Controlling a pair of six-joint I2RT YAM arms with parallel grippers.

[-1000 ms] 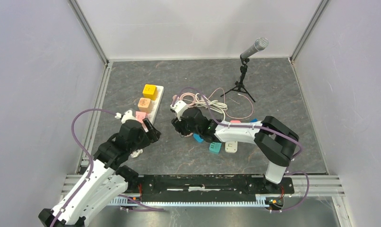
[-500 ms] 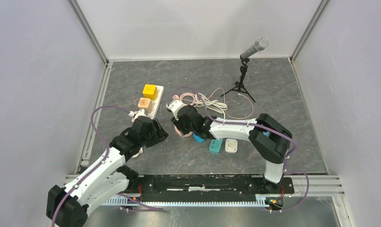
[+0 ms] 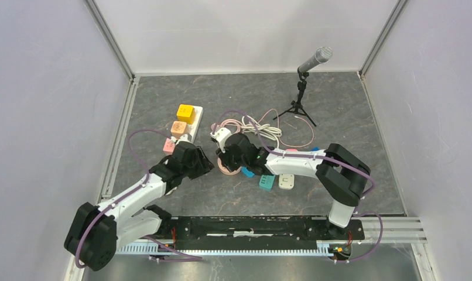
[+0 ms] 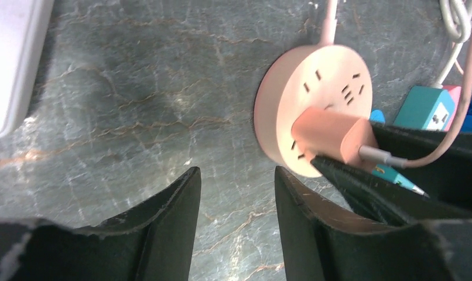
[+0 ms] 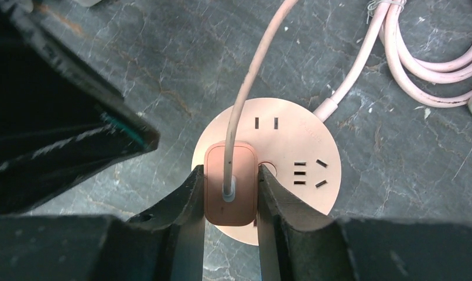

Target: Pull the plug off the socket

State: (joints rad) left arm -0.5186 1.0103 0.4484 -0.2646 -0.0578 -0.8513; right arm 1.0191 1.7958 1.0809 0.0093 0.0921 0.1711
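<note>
Right fingers: the right gripper (image 5: 231, 185) is clamped on the pink plug (image 5: 245, 196), one dark pad on each side face.
Plug: it stands on the face of the round pink socket (image 5: 301, 143), near the rim edge closest to the left arm. Its base meets the face and no prongs show.
Plug cable: a thin pink lead (image 5: 252, 73) leaves the plug's back and passes beside the socket's two-slot outlet.
Socket: it lies flat on the grey marbled table (image 3: 339, 117), between the two arms. Its thicker pink cord (image 5: 362, 64) runs off to a loose coil of pink and white cables (image 3: 258, 125).
Left fingers: the left gripper (image 4: 236, 190) has a moderate gap with only bare table between the pads. It holds nothing and hangs just beside the socket's rim, not touching it.
In the way: the left gripper crowds the side of the socket nearest the plug.
Nearby right: a teal block (image 3: 266, 182), a white adapter (image 3: 287, 181) and a small blue piece (image 3: 247, 172) lie close to the right arm.
Nearby left: a white power strip (image 3: 194, 130) carries a yellow cube (image 3: 185, 112) and an orange cube (image 3: 179, 127).
Far back: a microphone on a tripod (image 3: 307, 73), well apart.
</note>
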